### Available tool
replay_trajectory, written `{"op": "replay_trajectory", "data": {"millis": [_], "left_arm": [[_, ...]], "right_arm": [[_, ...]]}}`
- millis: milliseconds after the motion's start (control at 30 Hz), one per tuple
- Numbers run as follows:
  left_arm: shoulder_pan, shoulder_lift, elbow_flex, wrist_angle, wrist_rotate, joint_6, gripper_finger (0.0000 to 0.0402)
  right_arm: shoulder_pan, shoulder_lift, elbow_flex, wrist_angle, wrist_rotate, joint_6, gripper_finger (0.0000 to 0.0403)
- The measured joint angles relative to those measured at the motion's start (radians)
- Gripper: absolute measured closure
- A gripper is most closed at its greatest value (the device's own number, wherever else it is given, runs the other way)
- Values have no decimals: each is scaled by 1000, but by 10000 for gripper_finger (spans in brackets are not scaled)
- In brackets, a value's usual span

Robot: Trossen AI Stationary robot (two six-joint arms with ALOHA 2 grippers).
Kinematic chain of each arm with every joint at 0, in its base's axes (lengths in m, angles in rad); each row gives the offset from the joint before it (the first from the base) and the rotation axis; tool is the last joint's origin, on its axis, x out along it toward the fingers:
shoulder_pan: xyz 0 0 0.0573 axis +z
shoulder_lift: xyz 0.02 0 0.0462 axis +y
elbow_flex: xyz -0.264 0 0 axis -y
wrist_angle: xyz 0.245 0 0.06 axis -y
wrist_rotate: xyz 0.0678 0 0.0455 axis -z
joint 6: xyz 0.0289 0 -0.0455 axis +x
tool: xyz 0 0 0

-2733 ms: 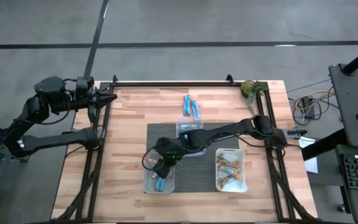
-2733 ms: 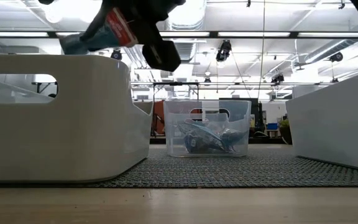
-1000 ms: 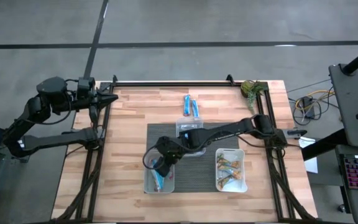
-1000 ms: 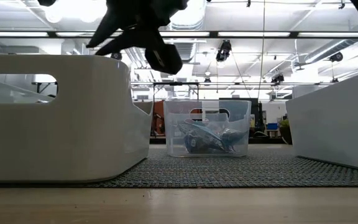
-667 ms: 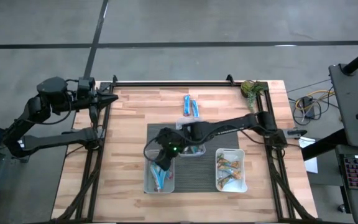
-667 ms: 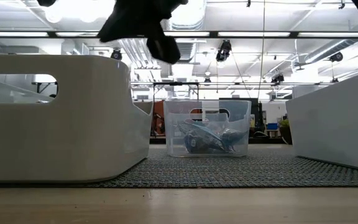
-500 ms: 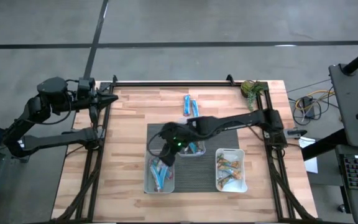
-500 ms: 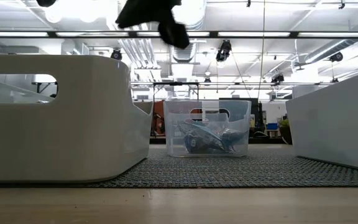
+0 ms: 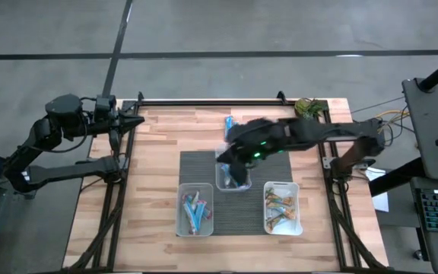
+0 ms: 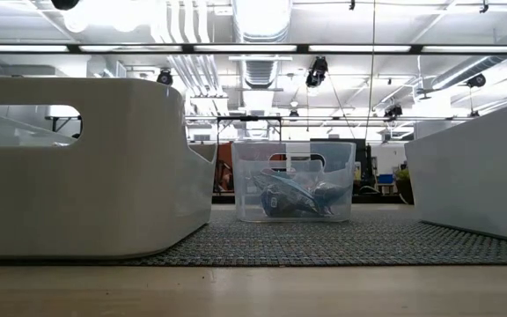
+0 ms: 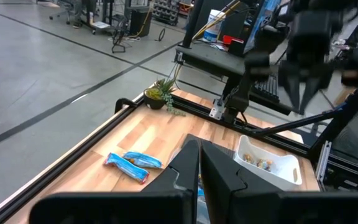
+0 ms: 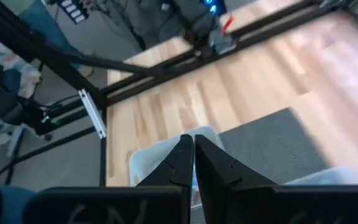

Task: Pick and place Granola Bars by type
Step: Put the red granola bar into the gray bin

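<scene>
Two blue granola bars (image 9: pixel 230 120) lie flat on the wood near the table's far edge, also in the left wrist view as the blue bars (image 11: pixel 132 165). More blue bars lie in the near-left tub (image 9: pixel 195 210) and in the clear middle tub (image 9: pixel 233 179). Tan bars fill the near-right tub (image 9: pixel 282 207). My right gripper (image 9: pixel 226 156), shut and holding nothing, hovers above the middle tub's far-left corner, just short of the loose blue bars. My left gripper (image 11: pixel 199 155) is shut and waits at the table's far left corner.
A dark mat (image 9: pixel 196 164) lies under the three tubs. A small green plant (image 9: pixel 306 106) sits at the far right corner. Black frame rails (image 9: pixel 204 101) run along the table's edges. In the low view, the white tubs (image 10: pixel 77 167) flank the clear tub (image 10: pixel 293 180).
My right gripper has risen from over the near-left tub and swung toward the far edge and to the right, to over the middle tub, toward the two loose blue bars. It has left the low view. The bars in the tubs lie still.
</scene>
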Motion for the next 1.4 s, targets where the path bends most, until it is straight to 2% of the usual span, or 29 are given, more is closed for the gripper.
{"op": "replay_trajectory", "data": {"millis": [467, 733, 867, 1133, 1400], "left_arm": [[0, 0, 0, 10, 0, 0, 402], [0, 1, 0, 41, 0, 0, 402], [0, 7, 0, 65, 0, -2, 402], [0, 56, 0, 109, 0, -20, 402], [0, 144, 5, 227, -1, -48, 402]], "right_arm": [[0, -304, -37, -242, 146, -132, 394], [0, -430, -37, -395, 272, -134, 394], [0, -478, -57, -439, 282, -175, 394], [0, -613, -202, -462, 301, -197, 394], [0, -790, -430, -439, 301, -111, 394]]}}
